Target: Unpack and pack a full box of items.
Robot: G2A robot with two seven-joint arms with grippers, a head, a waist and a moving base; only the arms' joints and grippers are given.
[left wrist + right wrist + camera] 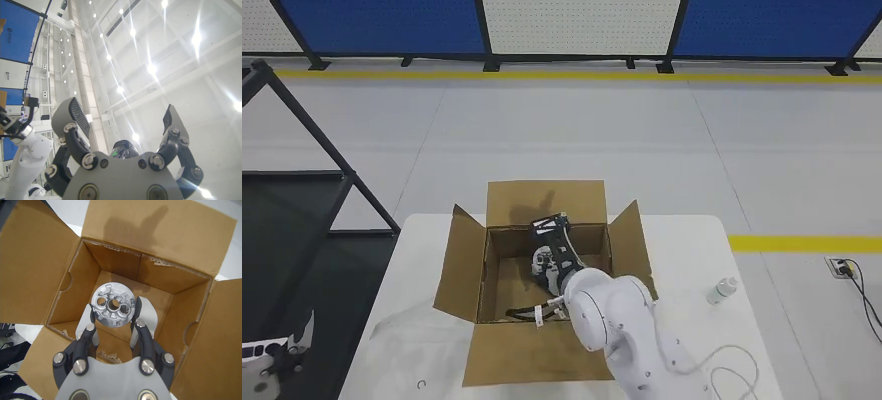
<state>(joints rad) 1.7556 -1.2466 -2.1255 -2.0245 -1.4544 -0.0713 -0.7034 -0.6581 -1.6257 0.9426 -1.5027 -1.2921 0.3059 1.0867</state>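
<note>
A white table (402,330) carries an open cardboard box (460,265), its four flaps folded outward. Nearest the robot, the right arm bends over the box's near flap and down into the opening. The right gripper (115,313) is inside the box, its fingers closed on the rim of a grey metal disc (113,303) with a centre bore and raised spokes. The disc is held face-up between the two pads; it seems to hang above the cardboard floor, though the angle leaves that uncertain. The left gripper (123,115) points up at the ceiling lights, its fingers spread wide with nothing between them. A small clear bottle (722,291) lies on the table, right of the box. Farther off, a yellow floor line (572,73) runs before blue partition panels (382,25).
</note>
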